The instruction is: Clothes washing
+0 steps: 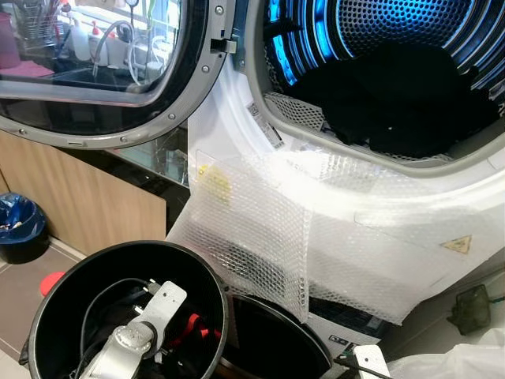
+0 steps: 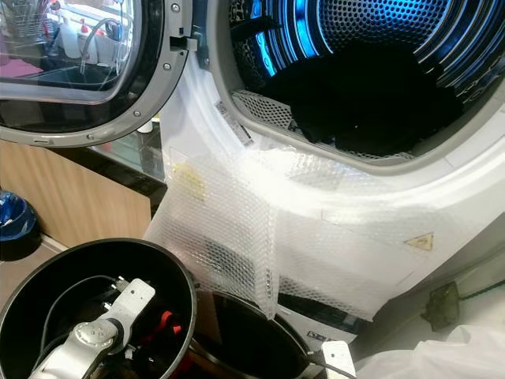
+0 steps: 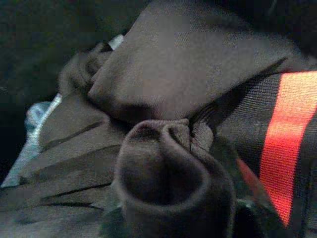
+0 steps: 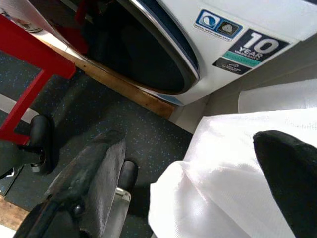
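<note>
Down inside the black bin [image 1: 55,292], dark clothes [image 3: 163,99] press against the left hand, grip unreadable.

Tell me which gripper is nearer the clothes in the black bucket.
Left. The left arm reaches down into the black bucket, right over the dark clothes. The right gripper hangs outside it, above white cloth on the floor.

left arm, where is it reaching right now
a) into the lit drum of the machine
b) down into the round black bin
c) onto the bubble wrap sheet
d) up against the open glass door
b: the silver left arm goes down inside the round black bin, where dark clothes with a red stripe lie, while the drum above holds a separate dark pile.
</note>
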`<state>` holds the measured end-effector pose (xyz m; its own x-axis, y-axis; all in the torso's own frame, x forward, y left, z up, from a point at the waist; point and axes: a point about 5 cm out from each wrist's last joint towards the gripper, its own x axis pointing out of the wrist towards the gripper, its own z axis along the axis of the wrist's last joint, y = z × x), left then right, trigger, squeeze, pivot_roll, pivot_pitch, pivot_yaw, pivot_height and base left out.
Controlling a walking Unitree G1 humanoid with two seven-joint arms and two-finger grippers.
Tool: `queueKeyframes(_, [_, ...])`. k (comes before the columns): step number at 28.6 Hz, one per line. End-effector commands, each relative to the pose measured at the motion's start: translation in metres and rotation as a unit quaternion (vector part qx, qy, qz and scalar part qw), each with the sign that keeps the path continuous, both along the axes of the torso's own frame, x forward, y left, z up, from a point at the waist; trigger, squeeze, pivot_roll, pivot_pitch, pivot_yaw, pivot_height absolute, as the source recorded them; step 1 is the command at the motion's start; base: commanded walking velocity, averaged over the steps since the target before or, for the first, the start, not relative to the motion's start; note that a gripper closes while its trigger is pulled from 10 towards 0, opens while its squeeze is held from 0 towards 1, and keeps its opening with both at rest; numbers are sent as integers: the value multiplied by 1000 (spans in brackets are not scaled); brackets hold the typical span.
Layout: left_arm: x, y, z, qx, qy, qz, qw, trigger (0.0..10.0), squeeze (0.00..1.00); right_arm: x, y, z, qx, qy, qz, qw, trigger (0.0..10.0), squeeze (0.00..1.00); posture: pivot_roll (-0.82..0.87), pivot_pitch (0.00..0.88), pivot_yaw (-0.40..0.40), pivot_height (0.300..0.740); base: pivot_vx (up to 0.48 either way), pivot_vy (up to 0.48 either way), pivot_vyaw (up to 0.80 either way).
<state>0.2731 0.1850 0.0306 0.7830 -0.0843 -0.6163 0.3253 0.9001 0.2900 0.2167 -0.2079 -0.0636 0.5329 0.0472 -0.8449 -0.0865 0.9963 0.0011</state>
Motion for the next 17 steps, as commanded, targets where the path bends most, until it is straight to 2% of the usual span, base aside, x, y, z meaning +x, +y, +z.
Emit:
queueKeyframes(1, [6, -9, 19, -40, -49, 5, 998, 0, 0, 3, -2, 2, -1, -2, -3, 1000, 10000, 0, 91, 0, -191, 740, 0, 0, 0])
queueKeyframes(4, [6, -9, 43, -82, -97, 29, 991, 0, 0, 5, -2, 3, 1, -7, -8, 1000, 10000, 0, 93, 0, -188, 740, 0, 0, 0])
queueKeyframes(6, [4, -8, 49, -94, -108, 42, 989, 0, 0, 5, -2, 3, 1, -7, -9, 1000, 10000, 0, 99, 0, -187, 740, 0, 0, 0])
queueKeyframes(7, [2, -8, 57, -116, -121, 60, 984, 0, 0, 5, -2, 3, 2, -7, -12, 1000, 10000, 0, 103, 0, -188, 740, 0, 0, 0])
queueKeyframes(10, [-5, -7, 73, -146, -146, 80, 975, 0, 0, 3, -2, 2, 3, -6, -14, 1000, 10000, 0, 117, 0, -190, 740, 0, 0, 0])
queueKeyframes(13, [-11, -9, 97, -186, -188, 78, 961, 0, 0, 3, -1, 2, 7, -7, -15, 1000, 10000, 0, 131, 0, -192, 740, 0, 0, 0])
queueKeyframes(17, [-16, -17, 126, -238, -230, 38, 943, 0, 0, 12, 4, 7, 23, -27, 0, 999, 10000, 0, 142, 0, -193, 740, 0, 0, 0])
